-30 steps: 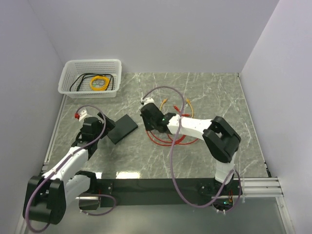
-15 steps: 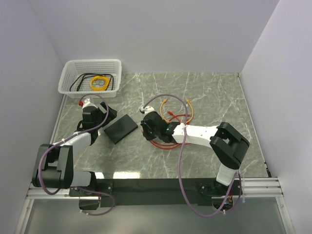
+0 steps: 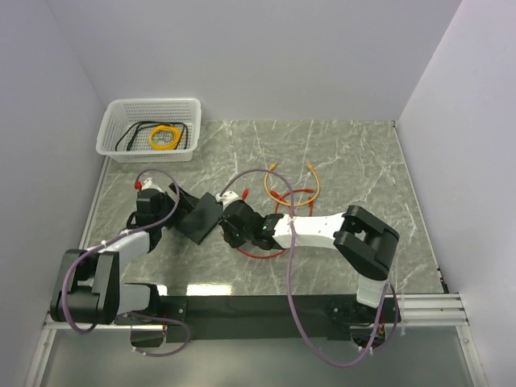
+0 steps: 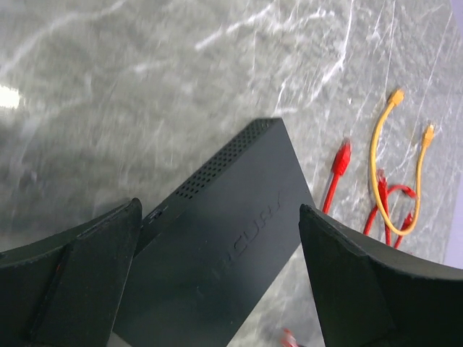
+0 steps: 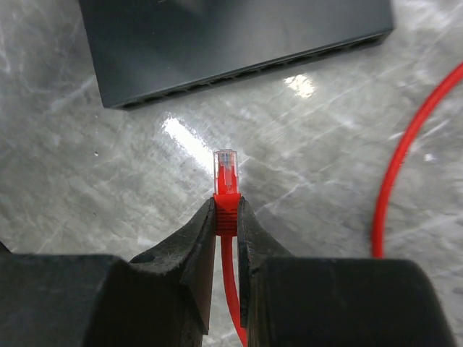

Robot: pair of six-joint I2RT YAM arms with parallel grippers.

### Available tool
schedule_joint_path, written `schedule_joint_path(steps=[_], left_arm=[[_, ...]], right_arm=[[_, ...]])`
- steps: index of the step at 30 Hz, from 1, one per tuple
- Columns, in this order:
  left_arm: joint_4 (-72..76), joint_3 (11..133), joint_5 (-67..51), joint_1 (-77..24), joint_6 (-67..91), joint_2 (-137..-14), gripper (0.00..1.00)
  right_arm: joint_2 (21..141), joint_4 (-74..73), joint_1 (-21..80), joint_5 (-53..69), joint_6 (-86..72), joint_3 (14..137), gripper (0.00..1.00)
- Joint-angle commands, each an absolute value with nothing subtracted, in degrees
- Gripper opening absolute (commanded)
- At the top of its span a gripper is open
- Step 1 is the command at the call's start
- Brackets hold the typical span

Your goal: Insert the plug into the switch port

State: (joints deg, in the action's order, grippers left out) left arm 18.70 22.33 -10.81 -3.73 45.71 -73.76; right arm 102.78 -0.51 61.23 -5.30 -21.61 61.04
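The right tool (image 5: 226, 217) pinches the red plug (image 5: 226, 172) by its boot, long axis aimed nearly square at the switch port (image 5: 249, 71) row just ahead on the network switch (image 5: 231, 32), which the wide-open left tool (image 4: 218, 217) straddles on the bench (image 5: 362, 152).

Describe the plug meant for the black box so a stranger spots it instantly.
On the marble table, find the black box left of centre. Facing its port side, the right gripper pinches a red plug with a clear tip; the other plugs lie loose.
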Motion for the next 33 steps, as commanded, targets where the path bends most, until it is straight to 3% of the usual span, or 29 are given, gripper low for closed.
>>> schedule_joint_path(steps=[1,9,33], left_arm=[[16.61,20.48,-12.74,-3.87,47.9,-70.06,0.96],[15.2,18.2,-11.78,-3.96,48.25,-64.34,0.96],[20.92,16.43,-13.27,-5.98,50.45,-68.99,0.92]], right_arm=[[105.02,0.53,62.05,-6.86,-21.53,64.24,0.0],[108.1,0.44,63.01,-6.59,-21.62,66.97,0.0],[110.92,-4.13,66.27,-6.94,-22.41,70.66,0.0]])
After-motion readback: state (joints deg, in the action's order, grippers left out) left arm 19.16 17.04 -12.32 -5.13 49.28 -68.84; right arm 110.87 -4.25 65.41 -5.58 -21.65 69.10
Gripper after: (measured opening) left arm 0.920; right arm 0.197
